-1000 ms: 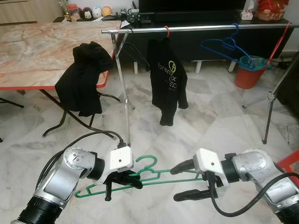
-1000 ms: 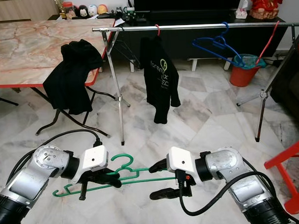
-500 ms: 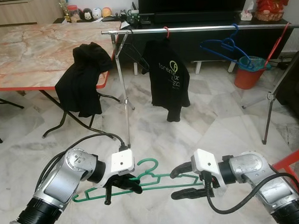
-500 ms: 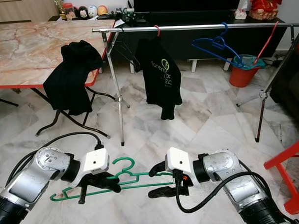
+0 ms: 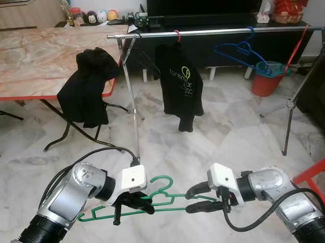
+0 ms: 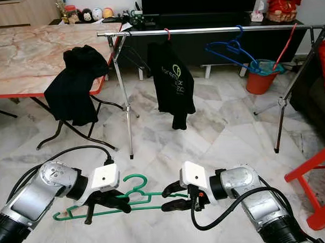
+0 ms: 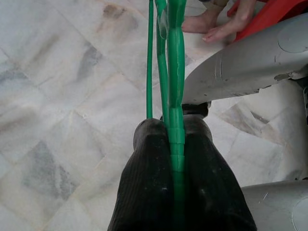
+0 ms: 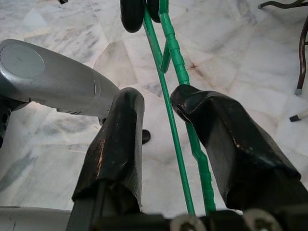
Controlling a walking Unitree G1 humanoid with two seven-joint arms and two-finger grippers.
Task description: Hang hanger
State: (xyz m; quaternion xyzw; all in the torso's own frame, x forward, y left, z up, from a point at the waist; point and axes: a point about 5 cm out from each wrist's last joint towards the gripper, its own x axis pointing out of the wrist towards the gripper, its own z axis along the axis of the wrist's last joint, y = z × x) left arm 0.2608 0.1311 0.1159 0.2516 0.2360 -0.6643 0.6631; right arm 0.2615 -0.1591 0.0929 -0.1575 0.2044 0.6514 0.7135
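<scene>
A marble floor point(image 5: 216, 135) bears a red bucket point(image 5: 263, 80).

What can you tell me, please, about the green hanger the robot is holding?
The green hanger looks like thin moulded plastic with a curled hook on top, a sloped shoulder bar with notches and a straight lower bar. It is held roughly level, well above the marble floor, in front of the robot. The left gripper is shut on its shoulder bar near the hook, the bar pinched between both fingers. The right gripper straddles the other end, its fingers on either side of the bars with a gap, not clamped.
</scene>
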